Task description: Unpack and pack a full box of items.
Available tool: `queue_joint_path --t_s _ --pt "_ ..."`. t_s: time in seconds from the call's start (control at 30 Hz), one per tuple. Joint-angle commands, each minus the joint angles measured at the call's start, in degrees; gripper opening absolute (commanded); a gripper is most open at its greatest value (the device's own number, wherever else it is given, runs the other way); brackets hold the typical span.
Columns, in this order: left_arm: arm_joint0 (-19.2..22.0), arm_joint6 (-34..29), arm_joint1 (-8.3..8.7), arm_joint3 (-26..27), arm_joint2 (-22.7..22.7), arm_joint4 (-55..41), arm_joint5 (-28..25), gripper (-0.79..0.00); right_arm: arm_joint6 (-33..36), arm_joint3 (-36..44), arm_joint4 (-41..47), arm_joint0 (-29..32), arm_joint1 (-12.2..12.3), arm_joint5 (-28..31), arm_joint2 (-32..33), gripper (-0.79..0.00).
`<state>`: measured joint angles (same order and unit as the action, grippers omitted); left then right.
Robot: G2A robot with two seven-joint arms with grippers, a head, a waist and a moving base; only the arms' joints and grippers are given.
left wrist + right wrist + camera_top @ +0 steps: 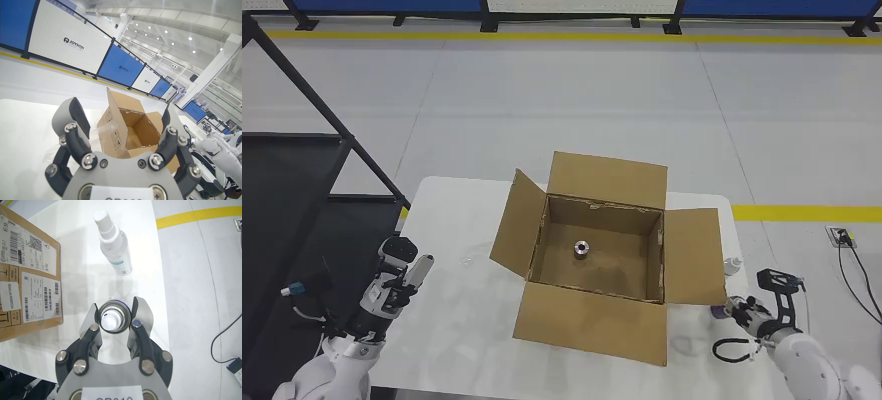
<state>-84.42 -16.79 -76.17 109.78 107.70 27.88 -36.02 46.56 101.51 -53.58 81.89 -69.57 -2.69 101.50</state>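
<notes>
Right tool [115, 303] tight around upright spray can [115, 321] — cardboard box [28, 275] just beside — left tool [121, 105] spread

This is a large industrial hall set up as a robot test floor. Blue and white pegboard partition panels [62, 47] on black frames fence off the bay. White columns [213, 70] carry a high ceiling with round lights [190, 38]. Yellow lines [802, 212] mark the pale grey floor [542, 100]. A labelled cardboard shipping box [602, 320] sits on a plain white worktop [452, 300].
</notes>
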Motion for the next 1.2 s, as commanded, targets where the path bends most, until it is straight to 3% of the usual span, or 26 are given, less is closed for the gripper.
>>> queue_joint_path --t_s 0.0,0.07,0.13,0.2,0.23,0.37,0.73,0.83,0.97,1.07,1.17 --pt "0.0 0.0 0.00 0.0 0.0 0.0 0.0 0.000 0.3 -0.9 0.2 -0.8 0.1 0.3 -0.5 -0.770" --pt "0.0 0.0 0.00 0.0 0.0 0.0 0.0 0.000 0.4 -1.7 0.2 -1.2 0.1 0.6 -0.8 -0.637" --pt "0.0 0.0 0.00 0.0 0.0 0.0 0.0 0.000 0.3 -1.9 0.3 -1.3 0.2 0.8 -1.1 -0.446" --pt "0.0 0.0 0.00 0.0 0.0 0.0 0.0 0.000 0.0 -1.7 0.5 -1.1 0.3 1.1 -1.3 -0.397" --pt "0.0 0.0 0.00 0.0 0.0 0.0 0.0 0.000 -0.2 -1.5 0.8 -0.9 0.3 1.2 -1.2 -0.289" --pt "0.0 0.0 0.00 0.0 0.0 0.0 0.0 0.000 -1.6 0.1 1.2 0.4 0.3 1.3 -1.2 -0.142" --pt "0.0 0.0 0.00 0.0 0.0 0.0 0.0 0.000 -7.8 7.5 -0.9 5.4 0.2 -1.4 -2.1 -0.065" --pt "0.0 0.0 0.00 0.0 0.0 0.0 0.0 0.000 -13.2 10.5 -1.2 7.1 -0.1 -4.5 -1.7 -0.108" --pt "0.0 0.0 0.00 0.0 0.0 0.0 0.0 0.000 -24.7 16.4 2.6 11.5 -0.9 -8.1 -0.2 0.000" --pt "0.0 0.0 0.00 0.0 0.0 0.0 0.0 0.000 -31.2 19.9 3.6 15.0 -1.2 -5.3 -0.8 0.000" --pt "0.0 0.0 0.00 0.0 0.0 0.0 0.0 0.000 -30.5 21.5 5.1 16.2 -1.1 0.7 -1.6 0.000"
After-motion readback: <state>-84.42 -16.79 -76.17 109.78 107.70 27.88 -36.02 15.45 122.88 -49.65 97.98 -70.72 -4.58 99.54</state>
